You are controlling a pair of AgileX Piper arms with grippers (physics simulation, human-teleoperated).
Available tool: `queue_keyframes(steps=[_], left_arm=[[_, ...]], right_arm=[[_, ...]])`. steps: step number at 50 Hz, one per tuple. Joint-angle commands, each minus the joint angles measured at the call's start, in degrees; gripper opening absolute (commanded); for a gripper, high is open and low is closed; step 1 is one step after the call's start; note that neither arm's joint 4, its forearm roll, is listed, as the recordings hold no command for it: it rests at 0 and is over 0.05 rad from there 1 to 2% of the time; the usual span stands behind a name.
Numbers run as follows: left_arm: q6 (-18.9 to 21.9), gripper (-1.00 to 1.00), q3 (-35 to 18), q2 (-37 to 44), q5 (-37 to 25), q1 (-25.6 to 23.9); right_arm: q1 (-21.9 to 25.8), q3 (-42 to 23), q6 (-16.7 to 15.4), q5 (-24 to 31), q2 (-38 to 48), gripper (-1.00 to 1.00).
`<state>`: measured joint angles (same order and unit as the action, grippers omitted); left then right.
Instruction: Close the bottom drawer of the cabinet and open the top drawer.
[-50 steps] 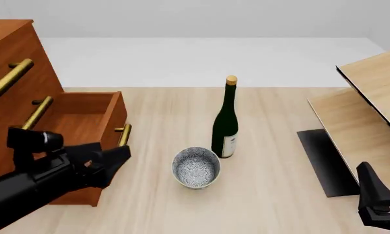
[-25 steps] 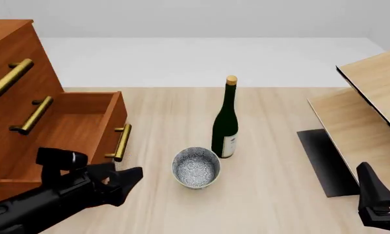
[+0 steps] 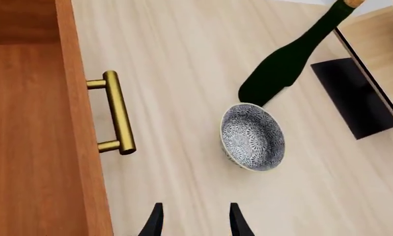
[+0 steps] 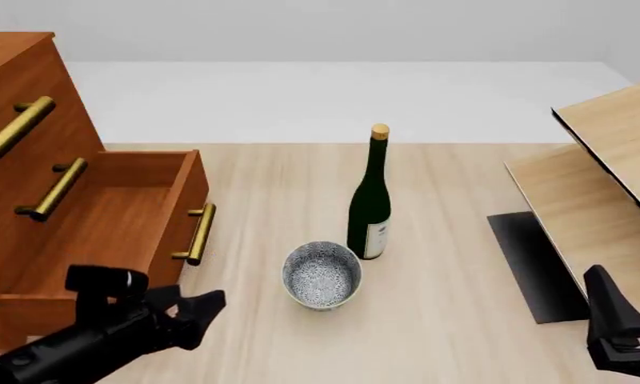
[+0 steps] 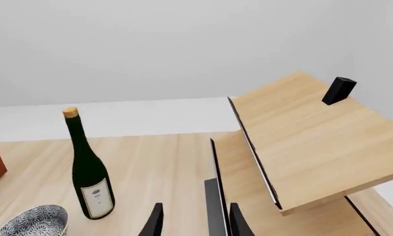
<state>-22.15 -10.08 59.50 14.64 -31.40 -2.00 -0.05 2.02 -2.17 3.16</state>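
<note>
**Bottom drawer out, both arms empty**

The cabinet (image 4: 22, 120) stands at the far left of the surface (image 4: 448, 264). The bottom drawer (image 4: 118, 216) is pulled out towards the middle, box open and empty, brass handle (image 4: 198, 234) facing the bowl (image 4: 322, 274). The top drawer (image 4: 16, 88) sits flush, its handle (image 4: 18, 126) untouched; the middle drawer (image 4: 38, 172) is also flush

The left gripper (image 4: 198, 314) hovers low at the near left, just in front of the bottom drawer's front corner, touching nothing. In the left wrist view its fingers (image 3: 154, 223) are apart with bare surface between them; the drawer handle (image 3: 118, 118) lies ahead and to one side

The right gripper (image 5: 193, 221) sits at the near right corner, well away from the cabinet. Its fingers (image 5: 235, 222) are apart, nothing between them, pointing toward the pale shelf unit (image 5: 301, 142)

The green wine bottle (image 4: 370, 196) stands upright mid-surface, with the patterned bowl just beside it on the near side; whether they touch is unclear. A dark mat (image 4: 528, 260) lies under the shelf unit (image 4: 598, 184)
</note>
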Motion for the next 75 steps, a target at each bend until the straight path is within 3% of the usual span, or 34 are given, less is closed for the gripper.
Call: queue_keyframes(steps=[1,34,53,75], left_arm=[[0.95,1.00,2.16,3.10,4.42,2.79],[9.45,1.00,4.09,2.64,4.00,14.43],[10.38,1.00,5.40,2.47,5.71,20.31],[14.46,1.00,6.55,5.10,9.25,27.96]], right_arm=[[0.05,0.00,0.07,-0.32,0.31,1.00],[0.12,0.00,0.21,0.21,-0.22,1.00],[0.17,-0.01,0.19,0.00,-0.04,1.00],[0.23,-0.03,0.36,0.52,-0.68,1.00]])
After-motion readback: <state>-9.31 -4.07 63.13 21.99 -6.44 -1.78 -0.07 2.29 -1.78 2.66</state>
